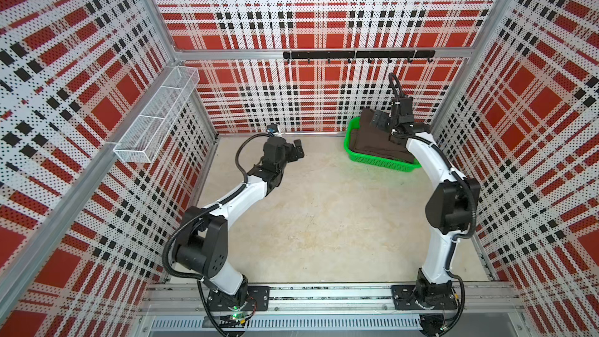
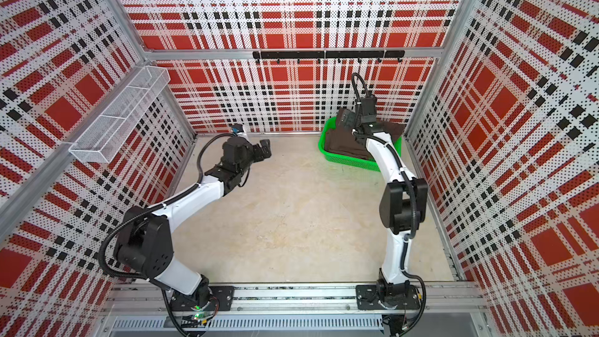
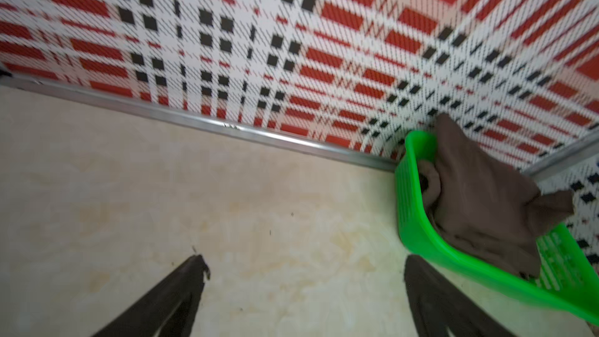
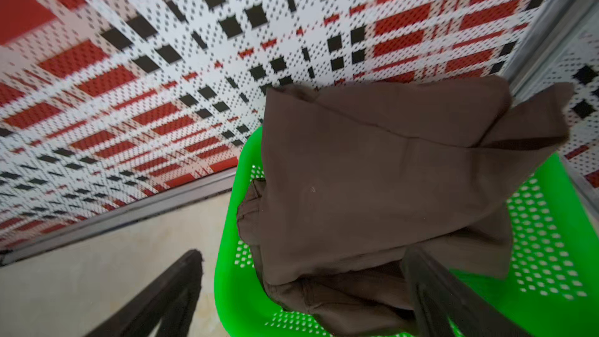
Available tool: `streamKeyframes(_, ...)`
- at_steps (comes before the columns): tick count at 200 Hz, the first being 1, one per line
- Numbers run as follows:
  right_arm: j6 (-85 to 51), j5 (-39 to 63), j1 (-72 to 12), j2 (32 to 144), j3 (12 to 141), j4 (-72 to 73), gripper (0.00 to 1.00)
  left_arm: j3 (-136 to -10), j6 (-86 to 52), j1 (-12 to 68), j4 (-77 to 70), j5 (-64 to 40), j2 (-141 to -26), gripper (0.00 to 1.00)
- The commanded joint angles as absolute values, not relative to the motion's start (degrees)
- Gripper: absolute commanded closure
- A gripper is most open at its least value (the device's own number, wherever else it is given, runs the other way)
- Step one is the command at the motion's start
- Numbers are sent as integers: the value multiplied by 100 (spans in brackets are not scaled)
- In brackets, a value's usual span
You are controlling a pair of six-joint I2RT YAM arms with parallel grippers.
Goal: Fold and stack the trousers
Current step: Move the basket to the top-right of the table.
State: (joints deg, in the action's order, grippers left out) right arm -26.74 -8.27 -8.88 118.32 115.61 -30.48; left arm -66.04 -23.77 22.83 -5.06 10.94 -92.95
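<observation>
The dark brown trousers (image 1: 364,145) (image 2: 342,144) lie bundled in a green plastic basket (image 1: 382,163) (image 2: 351,161) in the far right corner of the floor. One part of them stands up against the back wall. My right gripper (image 1: 380,120) (image 4: 303,254) hangs open just above the bundle. In the right wrist view the trousers (image 4: 372,173) fill the basket (image 4: 227,273); one finger is over the fabric and one is outside the rim. My left gripper (image 1: 296,151) (image 3: 304,259) is open and empty above the bare floor, at the far left, facing the basket (image 3: 418,248) and trousers (image 3: 479,196).
A white wire-mesh shelf (image 1: 155,118) hangs on the left wall. A black hook rail (image 1: 356,55) runs along the back wall. Plaid perforated walls close in three sides. The beige floor (image 1: 324,215) spreads between the arms, and their bases sit on the front rail (image 1: 324,296).
</observation>
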Motion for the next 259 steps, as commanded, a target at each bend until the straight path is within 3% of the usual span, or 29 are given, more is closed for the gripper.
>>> streamKeyframes(1,-2356,-756,-928,12494,12335,-3954,0,-6855,-2376,2421,-362,829,-9443,2)
streamKeyframes(42,-2092,-881,-1011,13502,13492,-4250,0,-6909,-2411,2483,-378,652,-9742,2)
streamKeyframes(120,-1978,-474,-1230,14317,13974,-4096,0,-6883,-2417,2496,-336,608,-9755,2)
streamKeyframes(186,-2522,-1302,-1059,15101,14379,-4174,0,-6882,-2408,2511,-299,639,-9761,2)
streamKeyframes(259,-2945,-2357,-505,14882,14252,-5108,0,-6909,-2413,2509,-263,714,-9765,2)
